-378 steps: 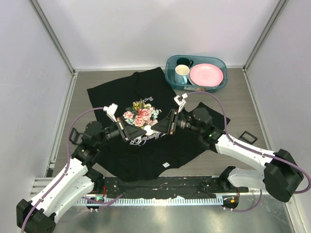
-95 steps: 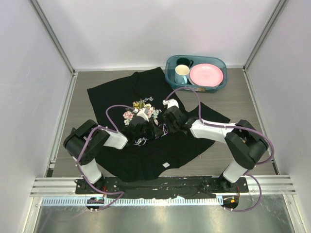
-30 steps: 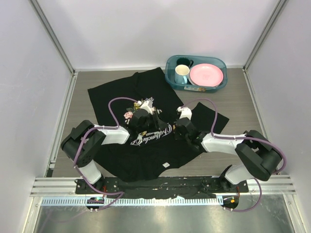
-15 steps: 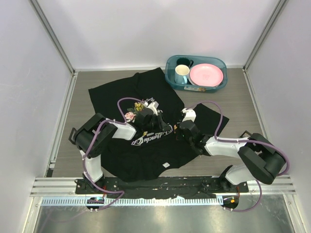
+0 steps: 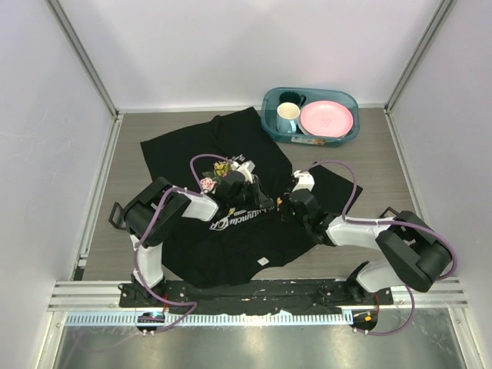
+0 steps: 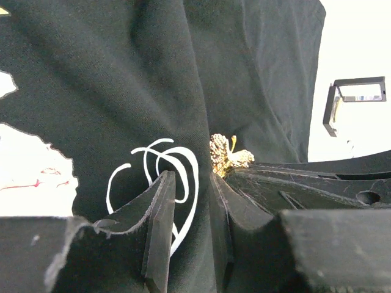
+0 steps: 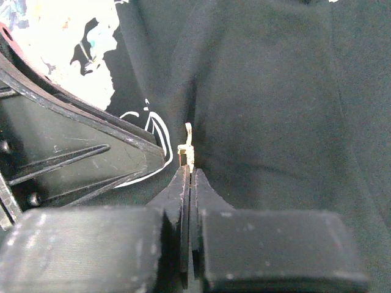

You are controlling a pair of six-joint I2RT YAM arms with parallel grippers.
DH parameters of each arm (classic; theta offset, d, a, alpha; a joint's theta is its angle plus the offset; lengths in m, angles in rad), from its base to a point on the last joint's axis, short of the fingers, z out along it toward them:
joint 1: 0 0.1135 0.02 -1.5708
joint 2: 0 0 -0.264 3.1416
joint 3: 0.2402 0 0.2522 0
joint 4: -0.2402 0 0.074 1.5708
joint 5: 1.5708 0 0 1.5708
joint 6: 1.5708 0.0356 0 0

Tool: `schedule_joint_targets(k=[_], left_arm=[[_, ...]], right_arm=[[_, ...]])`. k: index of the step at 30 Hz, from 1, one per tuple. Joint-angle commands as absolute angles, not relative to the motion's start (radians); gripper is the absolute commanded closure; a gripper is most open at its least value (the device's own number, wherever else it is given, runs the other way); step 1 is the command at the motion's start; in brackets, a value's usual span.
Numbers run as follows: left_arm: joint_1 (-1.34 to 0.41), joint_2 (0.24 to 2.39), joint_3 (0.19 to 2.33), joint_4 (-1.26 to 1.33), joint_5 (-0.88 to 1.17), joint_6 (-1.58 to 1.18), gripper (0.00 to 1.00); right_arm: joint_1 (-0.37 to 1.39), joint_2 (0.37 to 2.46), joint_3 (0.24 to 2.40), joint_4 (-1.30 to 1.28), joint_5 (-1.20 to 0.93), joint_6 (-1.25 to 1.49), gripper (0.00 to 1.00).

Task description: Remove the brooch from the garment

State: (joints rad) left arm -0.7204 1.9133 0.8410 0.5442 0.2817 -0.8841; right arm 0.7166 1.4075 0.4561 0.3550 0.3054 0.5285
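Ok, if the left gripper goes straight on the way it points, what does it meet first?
Likely the garment, the raised fold between its fingers; the brooch sits just beside that line, depth unclear.

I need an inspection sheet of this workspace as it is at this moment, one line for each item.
Surface: grey wooden table, partly under cloth.
Job's things: black garment spread out; gold brooch on a raised fold.
Clutter: teal bin holding pink plate, pale blue mug and dark mug; small black frame on the table, apart from the garment.
Grippers: left gripper jaws pinch the fold; right gripper jaws shut on the brooch's edge.
Cables: purple cables loop over both arms.
Surroundings: white walls; metal rail at the near edge.
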Motion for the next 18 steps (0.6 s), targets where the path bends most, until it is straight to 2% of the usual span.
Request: schedule_joint_targets(k=[1, 10, 15, 18], left_arm=[[-0.730, 1.933, 0.865, 0.588, 0.293, -0.867, 0.67], [-0.733, 1.957, 0.865, 0.600, 0.304, -0.867, 0.67], [-0.738, 1.960, 0.862, 0.629, 0.319, -0.867, 0.57], [-0.738, 1.976, 0.871, 0.629, 0.325, -0.871, 0.60]], right_arm=[[0.690, 1.384, 0.446, 0.422, 0.282, 0.554, 0.99], [0.675, 1.384, 0.448, 0.429, 0.245, 0.563, 0.96], [0.666, 1.382, 0.445, 0.426, 0.235, 0.566, 0.99], [0.663, 1.384, 0.445, 0.430, 0.222, 0.568, 0.99]])
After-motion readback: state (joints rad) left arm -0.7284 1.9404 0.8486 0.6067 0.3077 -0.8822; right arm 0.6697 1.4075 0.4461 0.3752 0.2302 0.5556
